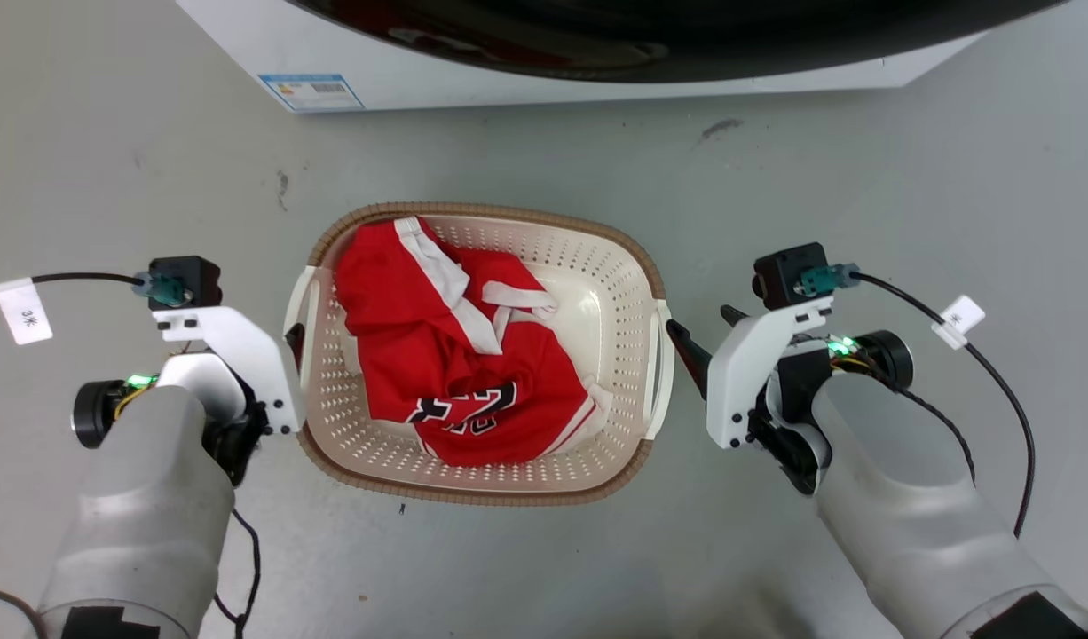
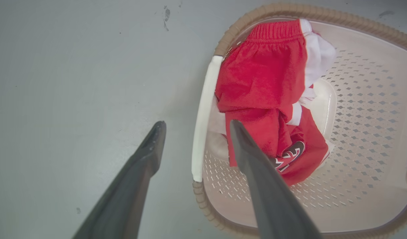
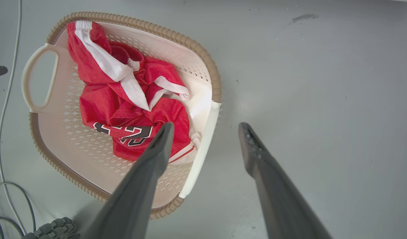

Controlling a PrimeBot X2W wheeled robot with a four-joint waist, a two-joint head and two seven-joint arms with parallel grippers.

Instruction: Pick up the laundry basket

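Laundry basket [image 1: 477, 494] sits flat on the grey floor [image 1: 526, 151], just short of the white washing machine [image 1: 597, 75] that runs along the top of the head view. Long sides run left to right, with a white handle on each short side. Inside: red garment [image 1: 402, 355] with white stripes and black numerals, bunched toward the robot's left half; the upper right part of the basket bottom is bare.

Left gripper [image 2: 197, 123]: fingers spread wide, holding nothing. In the left wrist view the left side handle [image 2: 203, 109] runs up through the gap between them. One finger [image 2: 145, 156] is over bare floor outside the basket, the other [image 2: 253, 159] over the interior, crossing the garment's edge. Contact with the handle: cannot tell.

Right gripper [image 3: 206, 126]: likewise parted and empty. In the right wrist view the right side handle [image 3: 200, 152] lies in the gap, with the inner finger [image 3: 153, 159] over the perforated wall and garment hem and the outer finger [image 3: 258, 159] over floor. The head view puts its dark fingertips just beside that handle, on the outer side. Touching or clear of it: cannot tell.

Basket lies between the two grippers, one at each handle. Left cable tag [image 1: 22, 311] and right cable tag [image 1: 961, 320], both white, hang on black leads off the wrists
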